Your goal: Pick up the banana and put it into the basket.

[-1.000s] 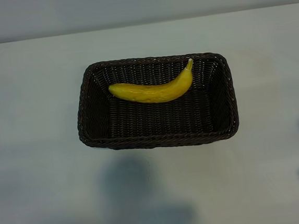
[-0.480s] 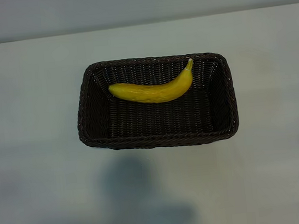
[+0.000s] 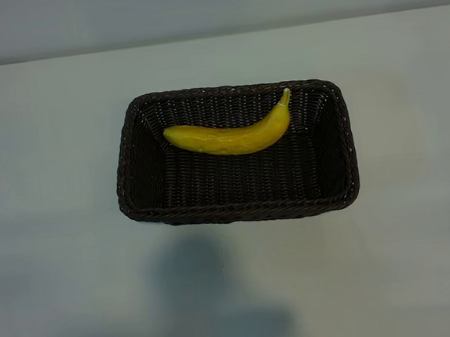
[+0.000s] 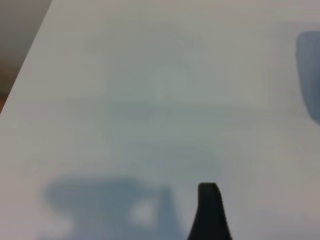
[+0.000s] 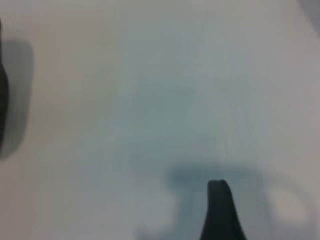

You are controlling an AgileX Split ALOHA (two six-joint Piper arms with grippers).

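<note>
The yellow banana point(image 3: 230, 136) lies inside the dark brown wicker basket point(image 3: 136, 184), along its far side, with its stem tip toward the far right corner. In the exterior view neither gripper shows; only faint shadows fall on the table near the lower corners. The left wrist view shows one dark fingertip point(image 4: 209, 200) of my left gripper over bare white table, with nothing against it. In the right wrist view one dark fingertip point(image 5: 220, 205) of my right gripper likewise hangs over bare table. Both grippers are open and hold nothing. Neither wrist view shows the banana; the right one catches the edge of the basket.
The basket stands mid-table on a pale tabletop point(image 3: 50, 152) whose far edge point(image 3: 213, 37) runs across the back. The left wrist view catches a table edge point(image 4: 25, 65). The dark edge of the basket sits at the rim of the right wrist view.
The shadow at the exterior view's right edge has slid down and almost out of the picture. Banana and basket have not moved.
</note>
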